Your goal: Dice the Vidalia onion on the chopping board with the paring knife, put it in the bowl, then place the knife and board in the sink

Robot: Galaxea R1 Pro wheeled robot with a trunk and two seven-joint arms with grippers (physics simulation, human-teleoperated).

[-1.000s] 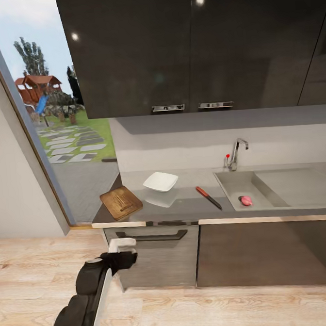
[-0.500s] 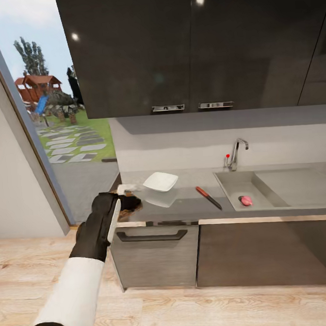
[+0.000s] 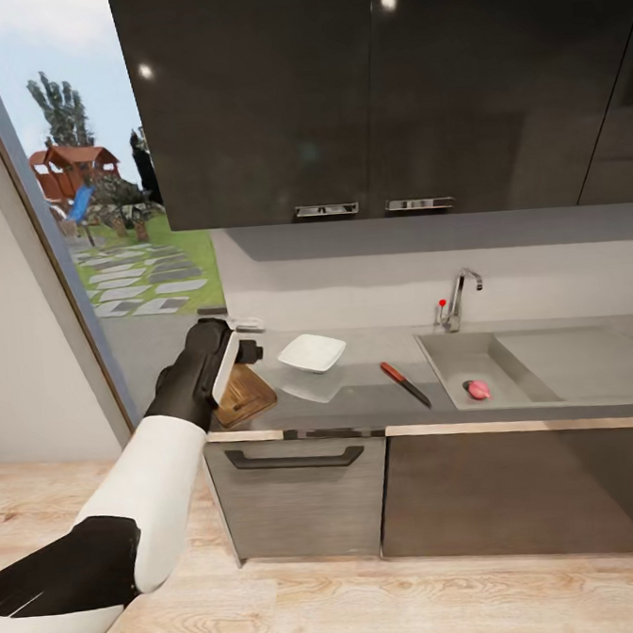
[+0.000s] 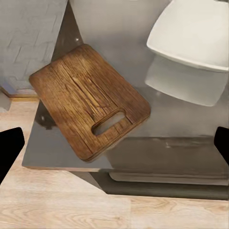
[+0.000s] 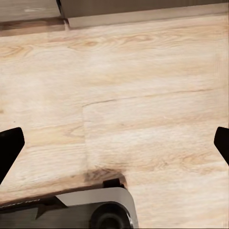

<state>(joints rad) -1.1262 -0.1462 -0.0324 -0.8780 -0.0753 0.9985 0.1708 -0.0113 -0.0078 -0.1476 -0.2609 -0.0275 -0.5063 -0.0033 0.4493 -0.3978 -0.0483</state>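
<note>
The dark-brown chopping board (image 4: 90, 100) lies at the countertop's (image 3: 360, 398) left end, its handle slot toward the front edge. My left gripper (image 3: 245, 340) hovers over it, open, with nothing between its fingertips (image 4: 9, 148). The white bowl (image 3: 311, 353) sits just right of the board. Further right lies the red-handled paring knife (image 3: 404, 383). The pinkish Vidalia onion (image 3: 478, 390) rests in the grey sink (image 3: 452, 359) by the drain. In the right wrist view my right gripper (image 5: 114, 145) is open, low over the wooden floor (image 5: 143, 95).
A chrome tap (image 3: 459, 297) with a red knob stands behind the sink, and the drainboard (image 3: 584, 359) runs to the right. Dark wall cabinets (image 3: 339, 98) hang above. A glass door (image 3: 93, 228) opens left of the counter. A handled drawer front (image 3: 293, 460) sits under the board.
My left arm has risen from low in front of the cabinet to above the chopping board, and now hides part of it in the head view. Nothing on the counter has moved.
</note>
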